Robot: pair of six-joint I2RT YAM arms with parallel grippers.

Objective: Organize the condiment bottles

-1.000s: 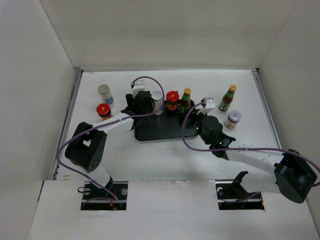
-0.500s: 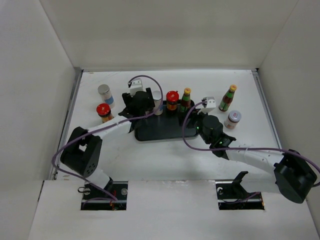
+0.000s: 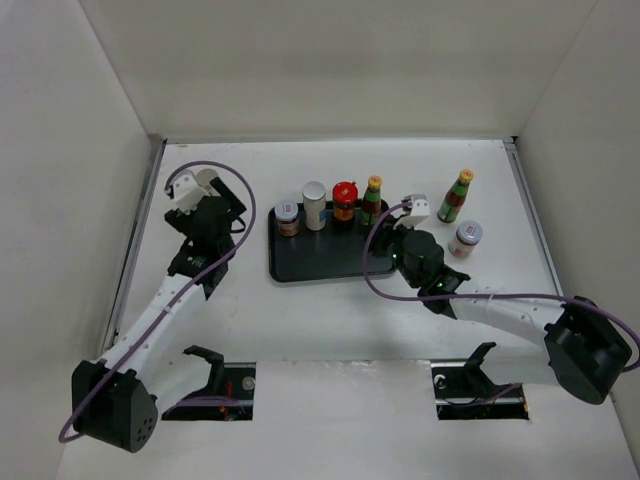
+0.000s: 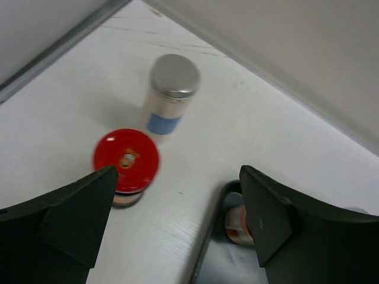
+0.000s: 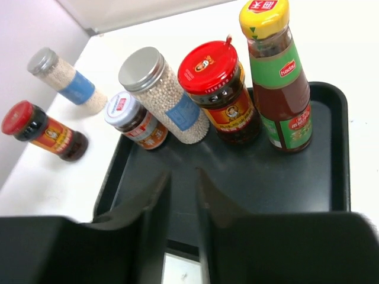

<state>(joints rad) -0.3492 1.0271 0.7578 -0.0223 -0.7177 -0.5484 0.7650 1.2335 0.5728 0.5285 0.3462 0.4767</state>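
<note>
Four bottles in row at tray (image 3: 320, 265) back edge: pale-lidded jar (image 3: 287, 218), shaker (image 3: 314, 204), red-lidded jar (image 3: 344, 201), green bottle (image 3: 371, 200). Loose at left: shaker (image 4: 170, 94), red jar (image 4: 125, 164). Left gripper (image 4: 177, 219) wide open, empty, above them; next likely descend, grab one. Right gripper (image 5: 180, 213) nearly closed, empty, over tray front.

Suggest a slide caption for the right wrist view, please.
Right claw, nearly shut and empty, faces four condiment bottles lined up on the black tray.

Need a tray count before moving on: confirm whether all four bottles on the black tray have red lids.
No: on the black tray only one jar has a red lid.
</note>
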